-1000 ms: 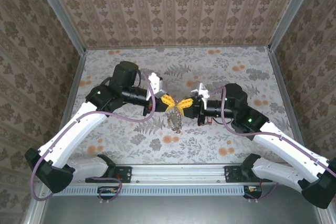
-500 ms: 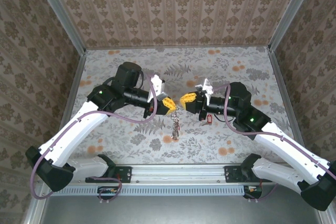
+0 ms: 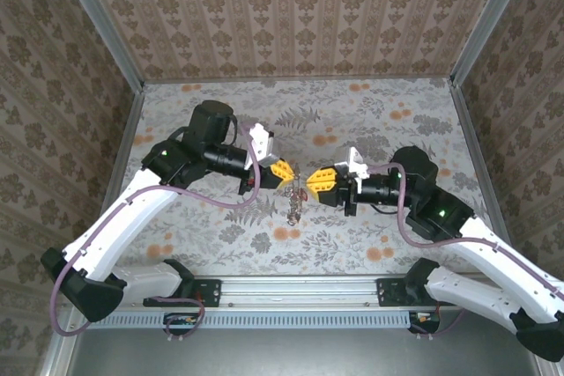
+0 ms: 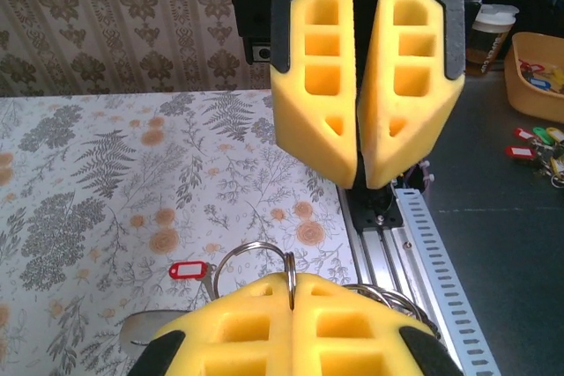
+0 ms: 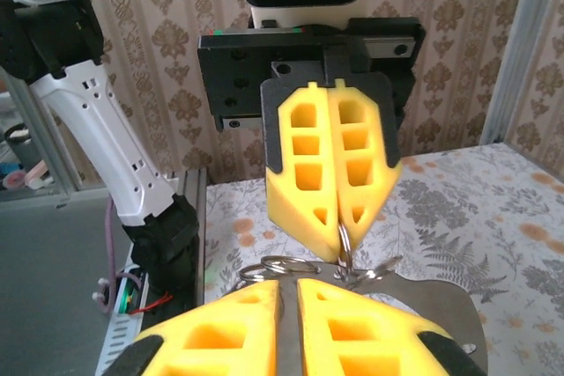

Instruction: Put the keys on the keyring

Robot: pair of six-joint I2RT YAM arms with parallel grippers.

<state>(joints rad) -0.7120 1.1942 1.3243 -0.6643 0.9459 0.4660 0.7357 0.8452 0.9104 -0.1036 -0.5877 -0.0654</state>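
A: right gripper (image 3: 311, 180) has backed off the left gripper (image 3: 288, 174); jaws a crack apart, empty.
B: left gripper's clamped on the keyring (image 3: 295, 202), which dangles just beneath. Looks light, slick, swingy: pinch the wire. Red key (image 4: 185, 269) lies further below.

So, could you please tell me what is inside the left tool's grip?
The keyring, pinched edge-on between the shut fingers of the left tool, with more rings hanging below. The stretch clamped between them is covered.

- Top view: high and behind, looking down over the whole table (image 3: 379, 121).
- Wrist views: close, level, facing each other, sharing the keyring (image 4: 249, 246).
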